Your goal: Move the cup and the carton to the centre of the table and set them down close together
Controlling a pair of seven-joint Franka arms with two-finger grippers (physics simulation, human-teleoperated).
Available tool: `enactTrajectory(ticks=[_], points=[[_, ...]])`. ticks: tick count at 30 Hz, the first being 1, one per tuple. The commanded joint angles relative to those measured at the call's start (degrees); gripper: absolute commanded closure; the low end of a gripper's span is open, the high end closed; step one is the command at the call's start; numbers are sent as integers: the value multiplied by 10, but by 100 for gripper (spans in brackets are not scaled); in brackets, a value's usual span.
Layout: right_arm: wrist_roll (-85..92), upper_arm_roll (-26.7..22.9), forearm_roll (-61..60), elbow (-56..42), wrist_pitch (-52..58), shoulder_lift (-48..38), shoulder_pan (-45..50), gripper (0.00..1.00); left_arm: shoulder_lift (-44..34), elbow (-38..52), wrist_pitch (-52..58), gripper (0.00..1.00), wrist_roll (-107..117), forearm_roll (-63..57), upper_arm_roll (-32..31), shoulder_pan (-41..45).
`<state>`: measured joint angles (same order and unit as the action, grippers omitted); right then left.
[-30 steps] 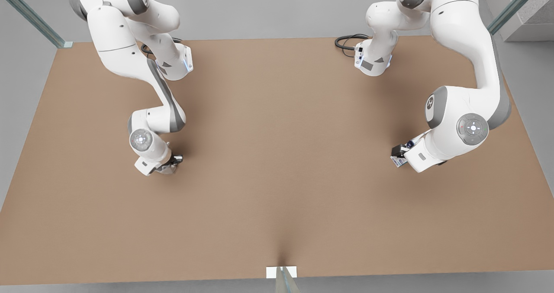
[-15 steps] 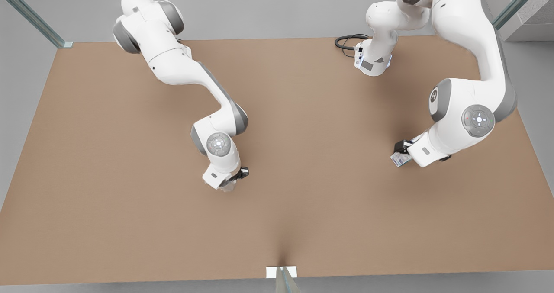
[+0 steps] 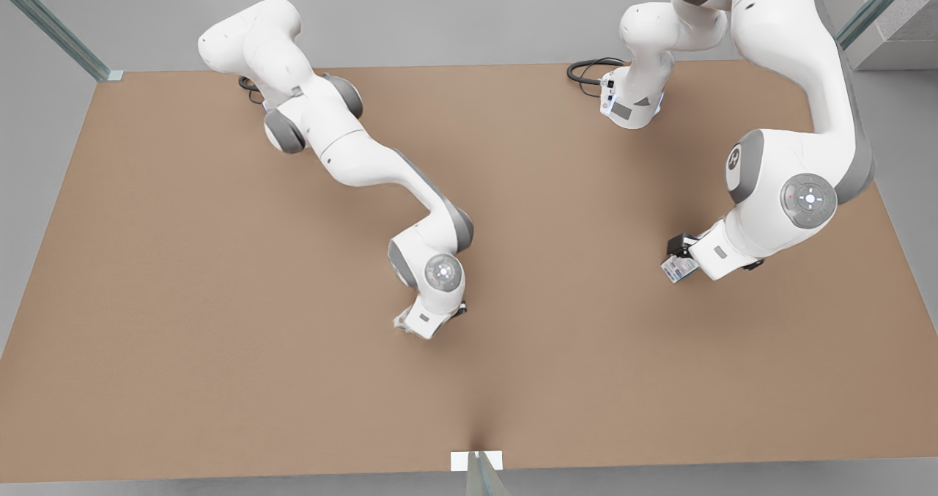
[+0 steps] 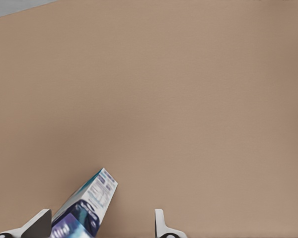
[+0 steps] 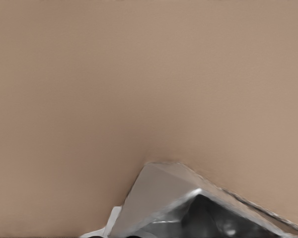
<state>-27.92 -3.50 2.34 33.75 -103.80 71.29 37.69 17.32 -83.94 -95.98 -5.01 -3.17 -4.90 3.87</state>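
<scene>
Right tool [image 3: 432, 326] grips the cup [image 5: 188, 208] near the surface [image 3: 220, 349] centre. The carton [image 3: 678, 269] lies at its 3 o'clock, well apart, at the left tool [image 4: 98, 219]; you cannot tell its grip.

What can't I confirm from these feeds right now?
Cup: front view, hidden under the right end effector near the table centre; right wrist view's edge cuts it.
Carton: front view, mostly covered by the left end effector, front view's right.
Either one's contact with the table: cannot tell.
</scene>
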Motion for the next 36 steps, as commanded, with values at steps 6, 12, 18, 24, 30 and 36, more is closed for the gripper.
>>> enactTrajectory(ticks=[6,12,18,24,30,36], points=[[-39,-1,2,1,4,-1,19,47,-2,-2,0,0,0,-1,1,0],[-34,-9,2,0,-4,0,21,0,-2,-2,0,0,0,-1,1,-1],[-33,-9,2,0,-11,4,21,0,-50,-63,-11,0,-93,-3,0,-3],[-33,-7,0,3,7,-16,23,0,-103,-179,-82,0,-373,-4,4,-35],[-30,-9,-23,20,29,-72,27,0,-106,-253,-120,0,-483,-4,23,-44],[179,75,-30,429,82,-592,-421,0,-103,-272,-150,0,-557,-3,44,-44]])
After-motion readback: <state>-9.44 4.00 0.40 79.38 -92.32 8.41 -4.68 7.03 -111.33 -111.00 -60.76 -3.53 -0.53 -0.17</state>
